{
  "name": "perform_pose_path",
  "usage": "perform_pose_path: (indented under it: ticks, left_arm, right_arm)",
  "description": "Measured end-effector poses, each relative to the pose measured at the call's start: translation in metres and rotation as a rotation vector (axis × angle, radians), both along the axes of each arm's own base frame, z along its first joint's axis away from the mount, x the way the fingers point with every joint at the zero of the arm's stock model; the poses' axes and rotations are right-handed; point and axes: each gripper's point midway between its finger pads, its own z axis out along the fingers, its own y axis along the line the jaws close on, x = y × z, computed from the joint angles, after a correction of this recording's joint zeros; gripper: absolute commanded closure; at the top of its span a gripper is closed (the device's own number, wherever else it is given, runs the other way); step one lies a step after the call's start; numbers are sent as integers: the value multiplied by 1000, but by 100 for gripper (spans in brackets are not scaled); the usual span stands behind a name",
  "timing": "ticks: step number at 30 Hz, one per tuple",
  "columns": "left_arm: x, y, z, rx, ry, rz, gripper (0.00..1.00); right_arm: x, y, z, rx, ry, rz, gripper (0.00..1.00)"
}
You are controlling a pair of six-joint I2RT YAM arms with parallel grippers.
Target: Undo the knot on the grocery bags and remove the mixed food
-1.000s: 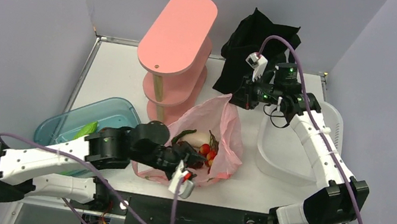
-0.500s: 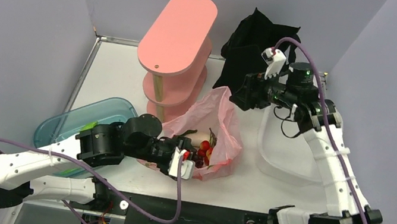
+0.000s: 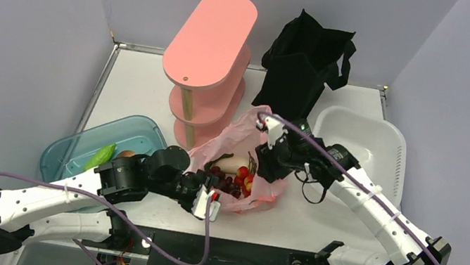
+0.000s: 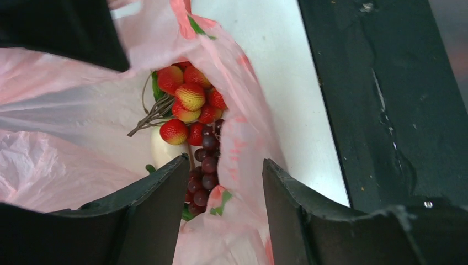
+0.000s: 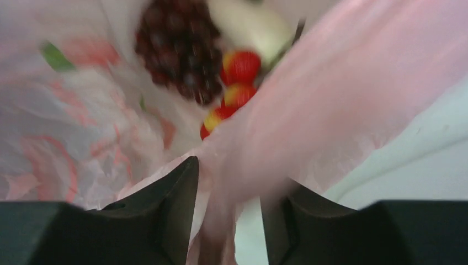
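Note:
The pink plastic bag [image 3: 243, 149] lies open mid-table. Inside are a dark red grape bunch [image 4: 203, 165], small red and yellow fruits [image 4: 189, 100] and a white oblong vegetable [image 4: 161, 152]. My left gripper [image 3: 209, 198] is at the bag's near rim. In its wrist view the left gripper [image 4: 223, 172] is open, with the printed rim loose between the jaws. My right gripper [image 3: 263, 164] is at the bag's right side. The right gripper [image 5: 229, 178] is open around a blurred fold of pink film. The black tote [image 3: 304, 61] stands upright at the back.
A pink tiered shelf [image 3: 209, 43] stands behind the bag. At the left, a blue-green tub [image 3: 77, 147] holds a green cucumber [image 3: 103, 153] and a brown mushroom [image 3: 127, 154]. A white bin [image 3: 359, 139] sits at the right. The table's black front rail [image 4: 386, 99] runs close to the bag.
My right arm has swung from the black tote down to the pink bag's right side, and its jaws have gone from shut to open. The left gripper shifted slightly along the near rim.

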Motion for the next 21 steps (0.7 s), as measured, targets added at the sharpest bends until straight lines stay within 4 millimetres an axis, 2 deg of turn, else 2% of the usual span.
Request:
perform_pose_path:
  ticks: [3, 5, 7, 9, 11, 14, 16, 18, 21]
  left_arm:
    - [-16, 10, -8, 8, -13, -79, 53]
    - [-30, 16, -23, 28, -20, -139, 53]
    - [-50, 23, -53, 86, -27, -225, 53]
    - [-68, 34, -92, 184, -23, -313, 54]
    - [-74, 49, -124, 293, -14, -358, 57]
    - [-76, 60, -141, 381, 1, -384, 58]
    - [-78, 57, -131, 371, 15, -390, 54]
    - [-80, 43, -103, 294, 28, -382, 50]
    - [-79, 13, -24, 76, 19, -342, 48]
  right_arm:
    - [-24, -27, -47, -164, 43, 85, 89]
    - [-37, -44, -62, -241, 33, 152, 97]
    - [-46, -60, -67, -298, -16, 234, 100]
    - [-55, -69, -65, -322, -79, 310, 100]
    - [-61, -72, -61, -331, -135, 377, 100]
    - [-69, -69, -58, -330, -189, 456, 100]
    - [-77, -65, -61, -329, -205, 513, 100]
    - [-84, -63, -68, -334, -213, 564, 100]
    - [-92, -62, -73, -338, -216, 603, 99]
